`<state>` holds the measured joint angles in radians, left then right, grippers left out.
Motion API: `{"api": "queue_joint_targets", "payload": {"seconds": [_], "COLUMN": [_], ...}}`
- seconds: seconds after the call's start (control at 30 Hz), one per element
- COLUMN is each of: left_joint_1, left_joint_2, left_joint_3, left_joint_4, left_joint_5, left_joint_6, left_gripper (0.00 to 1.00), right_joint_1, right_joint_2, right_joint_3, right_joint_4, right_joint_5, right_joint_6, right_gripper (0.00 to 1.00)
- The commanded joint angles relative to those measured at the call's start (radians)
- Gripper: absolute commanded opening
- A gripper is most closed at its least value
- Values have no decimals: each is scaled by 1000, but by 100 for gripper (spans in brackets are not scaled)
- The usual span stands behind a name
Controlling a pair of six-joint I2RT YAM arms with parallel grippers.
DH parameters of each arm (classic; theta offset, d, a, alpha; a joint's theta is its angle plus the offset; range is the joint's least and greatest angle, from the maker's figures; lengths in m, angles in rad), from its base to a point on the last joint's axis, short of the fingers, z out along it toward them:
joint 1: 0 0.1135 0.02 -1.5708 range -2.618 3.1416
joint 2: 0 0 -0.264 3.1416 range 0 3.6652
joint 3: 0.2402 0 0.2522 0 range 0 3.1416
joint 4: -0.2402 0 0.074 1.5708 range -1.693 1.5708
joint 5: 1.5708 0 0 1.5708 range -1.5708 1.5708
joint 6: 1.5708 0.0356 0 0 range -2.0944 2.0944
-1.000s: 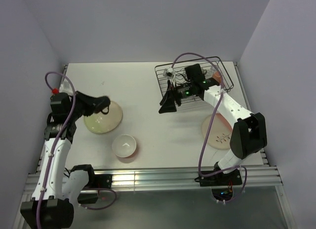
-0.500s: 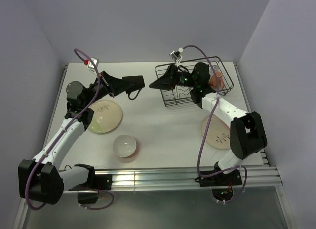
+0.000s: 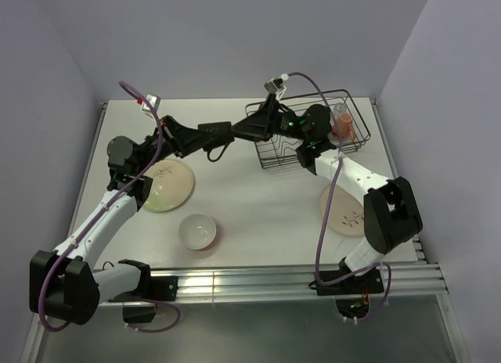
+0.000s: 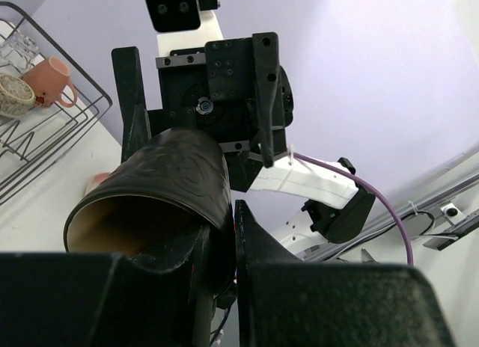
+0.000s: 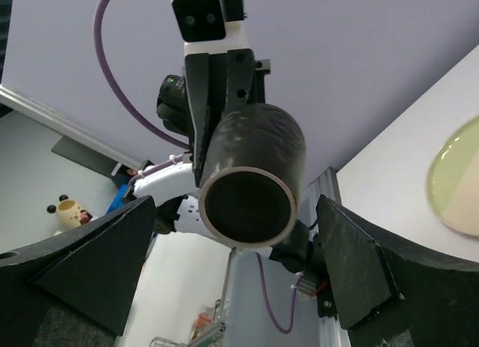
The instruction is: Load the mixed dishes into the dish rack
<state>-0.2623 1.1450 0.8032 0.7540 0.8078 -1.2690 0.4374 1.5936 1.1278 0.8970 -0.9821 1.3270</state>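
Centre frame, left claw (image 4: 228, 223) is clamping the wall of dark brown embossed ceramic cup (image 4: 161, 186). Right claw (image 5: 236, 212) is standing wide apart, facing cup's base. Cup is looking light, stiff, fragile, prob. slippery; better gripping round body.

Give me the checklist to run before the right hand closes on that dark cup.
1. Grip: the left hand pinches the wall of the brown cup: ok.
2. Alignment: the cup's base faces the right hand, between its fingers: ok.
3. Jaw width: the right hand's jaws stand wide, with gaps on both sides of the cup: ok.
4. Right hand gripping before the left lets go: not ok, it is open.
5. Room in the dish rack: dividers bare beside the pink mug: ok.
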Motion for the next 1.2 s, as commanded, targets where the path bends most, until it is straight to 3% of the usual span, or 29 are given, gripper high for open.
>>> {"api": "queue_joint_targets", "payload": {"seconds": [0.0,0.4,0.6,0.7,0.77,0.83,0.87,0.9,0.93,0.97,1.17], "left_joint_1": [-9,-17,-18,-18,-18,-18,-18,-18,-18,-18,-18], "left_joint_2": [-37,-57,-64,-60,-59,-59,-59,-60,-64,-73,-116], "left_joint_3": [-2,-44,-67,-81,-90,-94,-96,-96,-95,-91,-82], "left_joint_4": [114,131,134,142,142,136,130,114,102,88,-15], "left_joint_5": [-13,-29,-36,-41,-44,-50,-52,-52,-55,-56,-61], "left_joint_6": [-10,-15,-13,-16,-18,-20,-18,-15,-10,3,60], "left_gripper": [0,0,0,0,1,9,14,28,35,46,71], "right_joint_1": [33,109,110,112,112,112,110,110,109,104,77], "right_joint_2": [-9,-6,0,-1,2,3,3,3,3,3,23], "right_joint_3": [55,109,135,124,118,116,115,113,112,109,95], "right_joint_4": [23,-179,-260,-253,-242,-248,-248,-250,-250,-248,-198], "right_joint_5": [25,75,99,95,88,79,76,74,72,69,42], "right_joint_6": [17,-100,-117,-103,-89,-95,-103,-107,-110,-112,-60], "right_gripper": [95,88,78,62,43,25,21,18,14,13,6]}}
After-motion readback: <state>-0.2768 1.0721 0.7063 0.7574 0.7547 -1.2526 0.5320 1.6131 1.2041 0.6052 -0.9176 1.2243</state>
